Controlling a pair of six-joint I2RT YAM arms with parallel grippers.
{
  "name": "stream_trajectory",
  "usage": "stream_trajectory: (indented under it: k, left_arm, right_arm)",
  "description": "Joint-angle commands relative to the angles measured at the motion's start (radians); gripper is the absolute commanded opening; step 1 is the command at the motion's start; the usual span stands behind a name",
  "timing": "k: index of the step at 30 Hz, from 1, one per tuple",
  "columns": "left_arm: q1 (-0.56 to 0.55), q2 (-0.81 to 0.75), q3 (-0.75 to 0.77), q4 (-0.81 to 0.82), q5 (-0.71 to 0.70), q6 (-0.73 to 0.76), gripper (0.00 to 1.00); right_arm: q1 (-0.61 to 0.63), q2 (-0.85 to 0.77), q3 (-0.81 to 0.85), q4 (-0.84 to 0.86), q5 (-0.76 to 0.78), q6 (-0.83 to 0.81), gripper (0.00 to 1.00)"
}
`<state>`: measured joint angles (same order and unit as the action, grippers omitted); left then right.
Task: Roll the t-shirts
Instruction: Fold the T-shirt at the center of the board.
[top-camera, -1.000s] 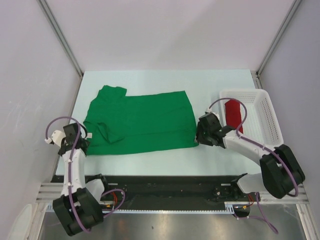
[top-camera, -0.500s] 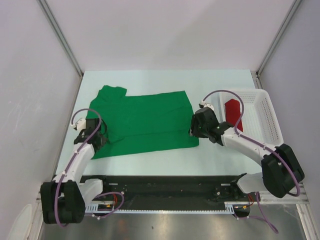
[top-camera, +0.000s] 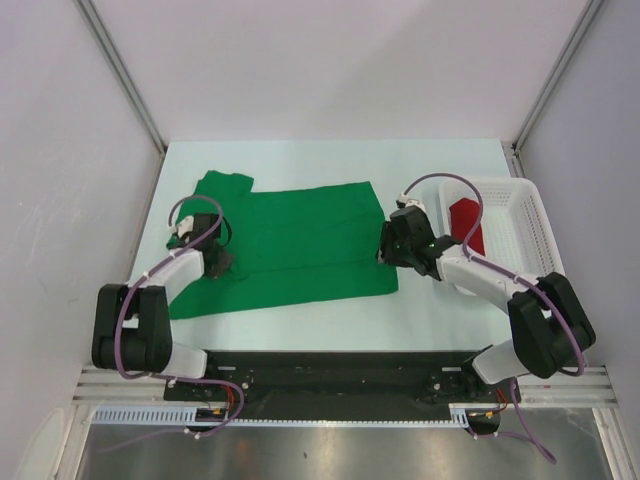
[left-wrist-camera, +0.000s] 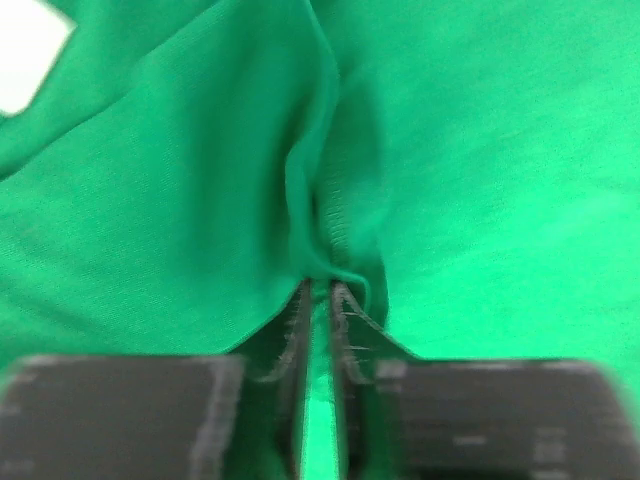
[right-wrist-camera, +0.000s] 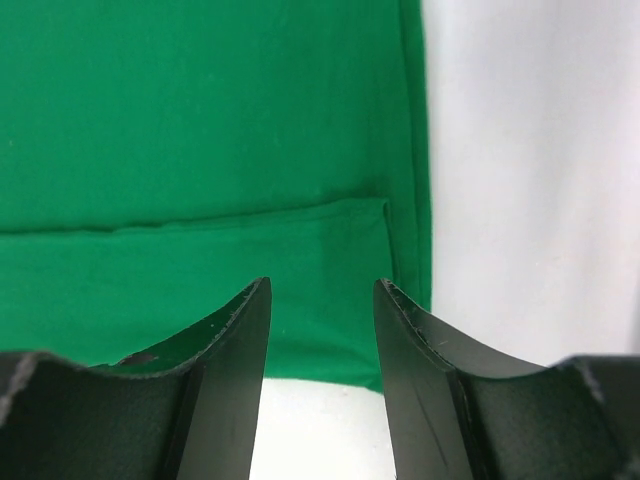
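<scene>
The bright green t-shirt (top-camera: 300, 240) lies flat across the table's middle, with its lower part folded up. My left gripper (top-camera: 222, 262) rests on its left side. In the left wrist view its jaws (left-wrist-camera: 320, 290) are pinched on a raised fold of the green cloth (left-wrist-camera: 480, 150). My right gripper (top-camera: 385, 250) hovers at the shirt's right edge. In the right wrist view it (right-wrist-camera: 322, 285) is open and empty over the folded hem (right-wrist-camera: 200, 120). The red t-shirt (top-camera: 466, 222) lies rolled in the basket.
The white mesh basket (top-camera: 535, 225) stands at the right, close behind my right arm. Bare pale table (right-wrist-camera: 530, 150) shows right of the shirt's hem. Grey walls close in the left, right and back.
My left arm swung from the table's left edge onto the shirt's left side and closed on a fold. My right gripper moved slightly up and left along the shirt's right edge.
</scene>
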<state>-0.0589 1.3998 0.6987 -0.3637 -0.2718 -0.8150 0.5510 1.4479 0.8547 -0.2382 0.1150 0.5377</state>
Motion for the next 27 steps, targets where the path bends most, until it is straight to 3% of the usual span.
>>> stream_trajectory:
  k: [1,3,13,22,27]
  left_arm:
    - [-0.009,0.047,0.133,0.124,0.059,0.013,0.23]
    - [-0.009,0.086,0.206,0.115,0.06,0.043,0.36]
    - [0.056,0.287,0.54,0.232,0.103,0.249,0.59]
    - [0.188,0.641,0.884,0.261,0.207,0.405,0.58]
    - [0.247,0.781,1.067,0.192,0.22,0.444,0.59]
  right_arm:
    - [-0.04,0.014,0.072,0.051,0.0,-0.033,0.5]
    - [-0.065,0.026,0.081,0.071,-0.015,-0.05,0.52]
    - [-0.172,0.261,0.242,0.301,-0.132,-0.122,0.55]
    - [-0.229,0.561,0.554,0.301,-0.175,-0.159,0.56]
    - [-0.234,0.709,0.771,0.157,-0.152,-0.202,0.56]
